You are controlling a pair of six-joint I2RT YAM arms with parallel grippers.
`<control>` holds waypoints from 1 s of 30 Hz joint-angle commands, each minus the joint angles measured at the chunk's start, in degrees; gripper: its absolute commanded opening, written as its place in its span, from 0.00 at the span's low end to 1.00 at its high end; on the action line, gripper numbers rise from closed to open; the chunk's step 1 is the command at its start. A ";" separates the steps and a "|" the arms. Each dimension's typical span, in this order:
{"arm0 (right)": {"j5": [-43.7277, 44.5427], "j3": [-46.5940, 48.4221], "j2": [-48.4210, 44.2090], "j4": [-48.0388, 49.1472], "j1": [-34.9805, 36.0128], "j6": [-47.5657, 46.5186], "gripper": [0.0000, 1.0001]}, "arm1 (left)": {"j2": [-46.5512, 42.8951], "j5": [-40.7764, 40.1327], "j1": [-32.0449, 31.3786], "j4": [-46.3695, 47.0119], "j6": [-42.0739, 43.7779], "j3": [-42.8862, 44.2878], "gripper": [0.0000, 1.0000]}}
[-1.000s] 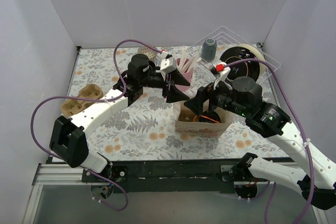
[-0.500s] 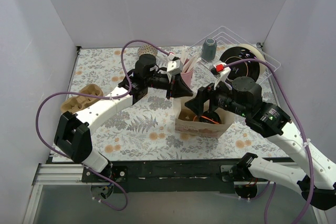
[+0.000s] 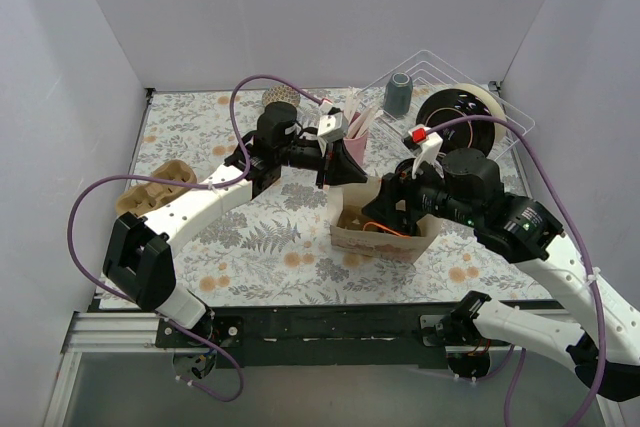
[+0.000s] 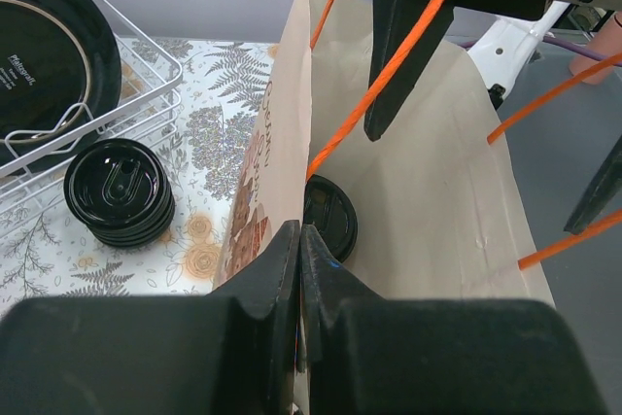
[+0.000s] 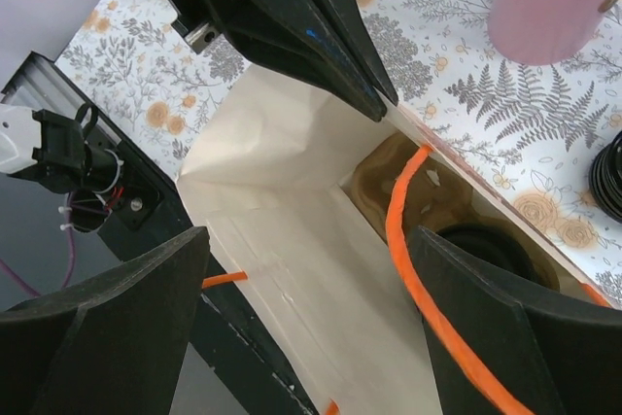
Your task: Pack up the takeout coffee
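The coffee (image 4: 330, 217) sits at the bottom of the bag (image 4: 447, 191), its lid toward the mouth and close to the wall that the left gripper (image 4: 297, 238) holds. That gripper is clamped on the bag's rim with the paper pinched between its tips, so the mouth stands open. The right gripper (image 5: 309, 240) hangs in the mouth with its fingers (image 5: 107, 332) spread wide and nothing between them. As far as its wrist view shows, they touch neither cup nor paper. An orange handle (image 5: 400, 206) loops across the opening just beside one of those fingers. From above, the bag stands on the surface (image 3: 260, 237) between the two arms.

Judging by this, the cup is already placed and the step in hand is getting the right arm out. That calls for a straight lift, clear of the handle cords, since a snagged cord could drag or tip the bag. The left pinch is best held until the right arm is clear, then opened and drawn back without tugging the rim.
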 commanded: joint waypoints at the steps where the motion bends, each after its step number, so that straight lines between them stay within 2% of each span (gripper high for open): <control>1: 2.28 4.04 -0.01 -1.25 -0.42 0.51 0.90 | -2.40 -0.31 0.07 -0.24 0.87 1.11 0.00; 9: -2.98 6.15 -0.09 -4.07 -0.42 -0.90 0.91 | -2.31 -2.51 0.07 -0.94 0.43 1.55 0.00; 12: -8.51 8.17 -0.45 -5.55 -0.42 -0.82 0.93 | -3.10 -3.74 0.16 -2.26 0.60 1.11 0.00; 16: -21.49 10.63 0.61 -5.91 -0.34 1.11 0.92 | -4.25 -4.80 0.78 -3.74 -0.45 0.15 0.00; 23: -37.61 12.31 2.19 0.23 -0.42 10.59 0.95 | -5.22 -5.24 1.48 -6.48 -1.50 -0.12 0.00; 24: -38.40 12.22 3.15 0.24 -0.42 12.26 0.98 | -5.04 -4.98 1.48 -6.31 -1.68 0.06 0.00; 26: -36.58 13.36 4.21 -4.22 -0.42 11.67 0.99 | -4.95 -4.36 1.74 -4.91 -2.91 0.23 0.00; 30: -28.93 13.28 2.47 -9.42 -0.42 8.16 0.98 | -4.07 -3.92 1.92 -4.90 -2.91 1.29 0.00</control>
